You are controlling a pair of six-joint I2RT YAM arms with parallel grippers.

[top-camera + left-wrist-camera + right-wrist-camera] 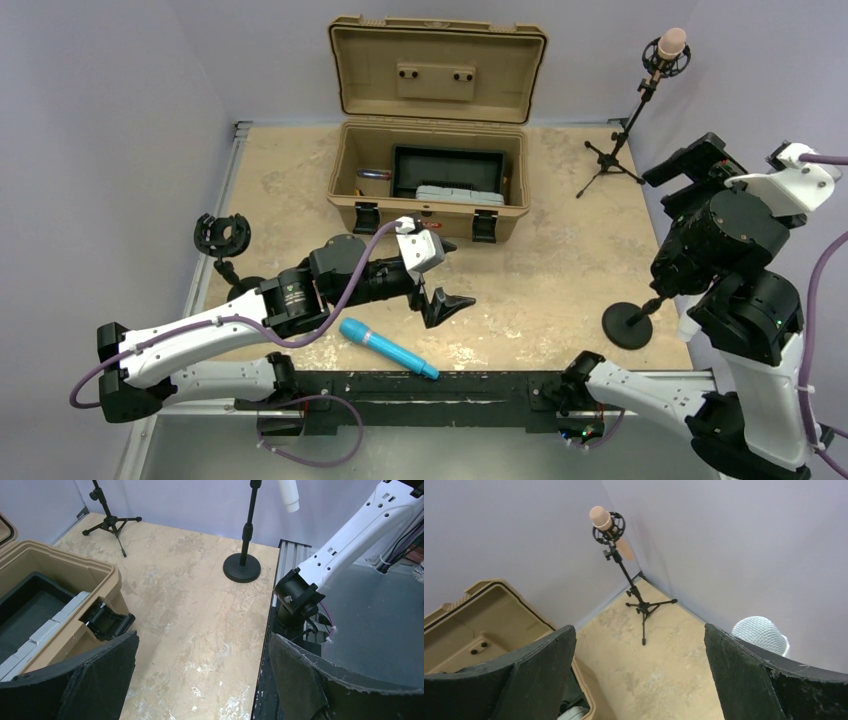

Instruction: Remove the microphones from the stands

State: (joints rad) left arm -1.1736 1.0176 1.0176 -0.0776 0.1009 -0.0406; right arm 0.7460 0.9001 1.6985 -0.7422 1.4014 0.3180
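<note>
A peach microphone (670, 44) sits in a black shock mount on a tripod stand (612, 160) in the far right corner; it also shows in the right wrist view (600, 517). A white microphone with a mesh head (760, 634) stands on a round-base stand (627, 325), just outside my right finger; its handle shows in the left wrist view (288, 494). A blue microphone (388, 348) lies on the table near the front. My left gripper (452, 275) (204, 650) is open and empty above the table. My right gripper (693, 165) (639, 635) is open and empty, raised, facing the tripod.
An open tan toolbox (428, 165) stands at the back centre, with its corner beside my left finger (75, 580). An empty black shock mount on a small stand (222, 235) is at the left edge. Walls close the back and sides. A black rail (440, 385) runs along the front.
</note>
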